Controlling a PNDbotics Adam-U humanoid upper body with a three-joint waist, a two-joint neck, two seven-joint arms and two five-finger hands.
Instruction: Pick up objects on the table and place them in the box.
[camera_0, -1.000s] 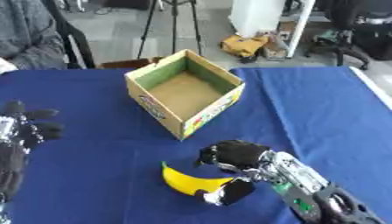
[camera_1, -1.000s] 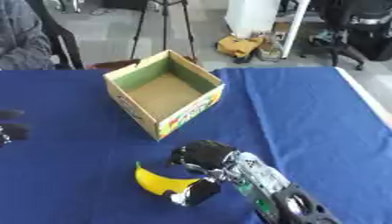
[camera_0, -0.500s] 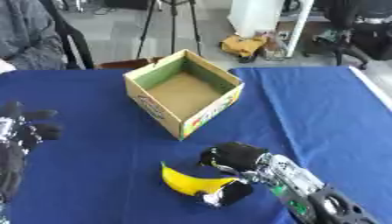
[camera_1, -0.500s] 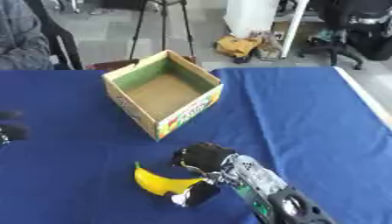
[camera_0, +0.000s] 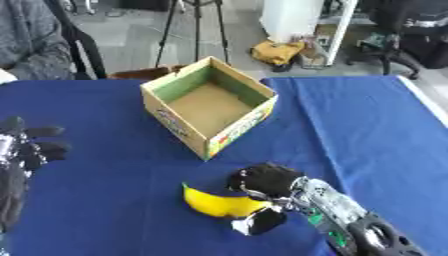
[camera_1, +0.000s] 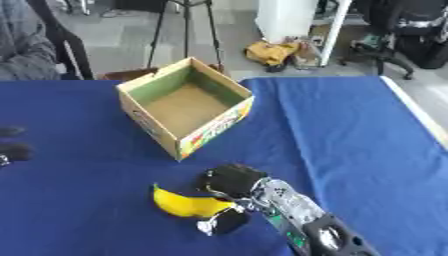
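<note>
Banana (camera_0: 220, 204) on table, right hand (camera_0: 264, 182) enclosing it

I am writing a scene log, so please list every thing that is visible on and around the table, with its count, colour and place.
Box: one, brown cardboard with green inner walls, open and empty, at the centre of the table.
Banana: one, yellow, on the cloth in front of the box.
Table: one, covered with a blue cloth.
Tripod: one, dark, on the floor beyond the table.
Office chair: one, black, far right.
Right hand: one, black, fingers curled round the banana's right end.
Left hand: one, black, at the left edge, holding nothing.
</note>
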